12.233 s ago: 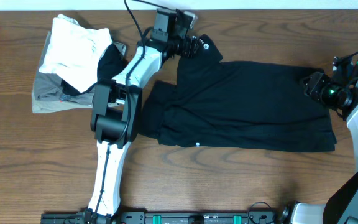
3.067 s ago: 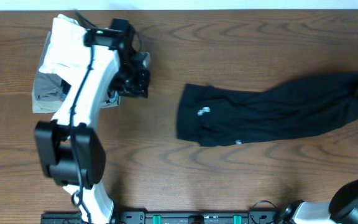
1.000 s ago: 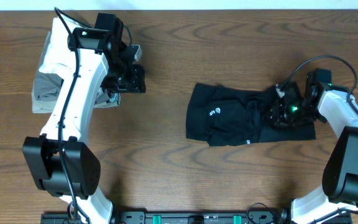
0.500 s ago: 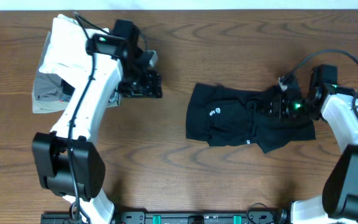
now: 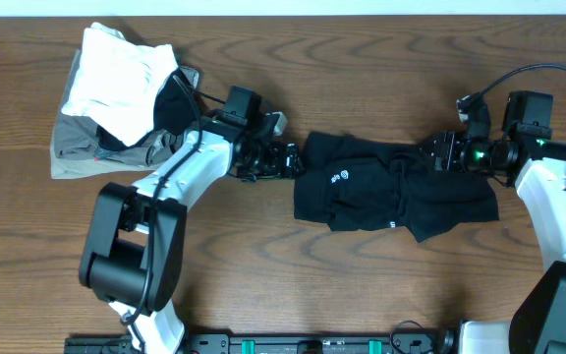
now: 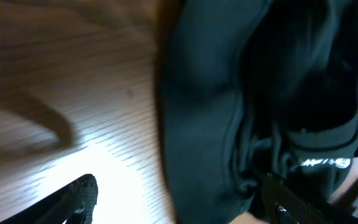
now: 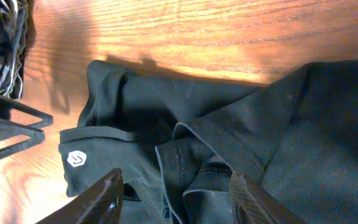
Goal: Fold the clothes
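**Overhead view, left to right.** At far left, a white folded garment (image 5: 116, 74) lies over a grey folded garment (image 5: 75, 157). Both are well apart from the work and, we judge, no obstacle.

Next, the left gripper (image 5: 288, 161) sits low at the shirt's left edge. Its jaws are spread wide and clamp nothing.

The black shirt (image 5: 381, 197) lies right of centre on the counter (image 5: 263, 265) as a rumpled, elongated bundle. Its round chest logo (image 5: 339, 178) faces up near the left end.

We judge the fabric light, limp and quick to crease or drag. It is best pinched at a stitched hem or corner, not in the loose middle.

At right, the right gripper (image 5: 434, 154) is at the bundle's upper right edge, its jaws parted over the fabric and released. The overlapping folds hide the corners we would choose, so they are the real hindrance.
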You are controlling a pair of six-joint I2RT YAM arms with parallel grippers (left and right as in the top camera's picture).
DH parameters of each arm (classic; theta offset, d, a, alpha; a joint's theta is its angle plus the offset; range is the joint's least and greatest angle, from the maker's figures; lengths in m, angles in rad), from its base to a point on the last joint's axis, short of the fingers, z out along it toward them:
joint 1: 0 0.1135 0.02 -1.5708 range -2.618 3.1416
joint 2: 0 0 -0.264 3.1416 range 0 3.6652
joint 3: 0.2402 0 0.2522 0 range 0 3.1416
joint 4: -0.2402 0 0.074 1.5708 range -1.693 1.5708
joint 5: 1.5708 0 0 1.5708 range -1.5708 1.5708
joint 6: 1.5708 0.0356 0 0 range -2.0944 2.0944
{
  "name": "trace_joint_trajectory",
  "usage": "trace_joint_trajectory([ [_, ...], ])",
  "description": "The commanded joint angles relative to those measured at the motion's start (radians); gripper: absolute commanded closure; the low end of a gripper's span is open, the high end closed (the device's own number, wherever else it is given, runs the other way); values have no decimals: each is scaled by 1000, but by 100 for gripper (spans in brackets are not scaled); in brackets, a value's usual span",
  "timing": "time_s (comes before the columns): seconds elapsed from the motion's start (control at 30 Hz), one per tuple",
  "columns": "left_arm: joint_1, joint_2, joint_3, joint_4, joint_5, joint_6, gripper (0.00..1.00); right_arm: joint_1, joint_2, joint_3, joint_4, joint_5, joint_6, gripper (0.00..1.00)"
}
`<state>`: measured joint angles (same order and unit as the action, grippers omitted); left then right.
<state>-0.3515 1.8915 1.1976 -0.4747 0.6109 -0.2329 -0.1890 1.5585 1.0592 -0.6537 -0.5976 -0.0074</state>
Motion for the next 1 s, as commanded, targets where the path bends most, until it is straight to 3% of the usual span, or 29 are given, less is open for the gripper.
trace_joint_trajectory([
  [0.0, -34, 41, -3, 32, 63, -42, 13, 6, -10, 4, 1, -8, 14, 47],
  [0.13, -65, 106, -3, 62, 67, -43, 13, 6, -10, 4, -1, -9, 14, 48],
  [0.33, -64, 203, -3, 125, 196, -43, 13, 6, -10, 4, -11, -9, 14, 49],
  [0.53, -71, 208, -3, 252, 360, -43, 13, 6, -10, 4, -12, -9, 14, 50],
  [0.97, -77, 208, -3, 406, 530, -31, 13, 6, -10, 4, -13, -9, 14, 51],
])
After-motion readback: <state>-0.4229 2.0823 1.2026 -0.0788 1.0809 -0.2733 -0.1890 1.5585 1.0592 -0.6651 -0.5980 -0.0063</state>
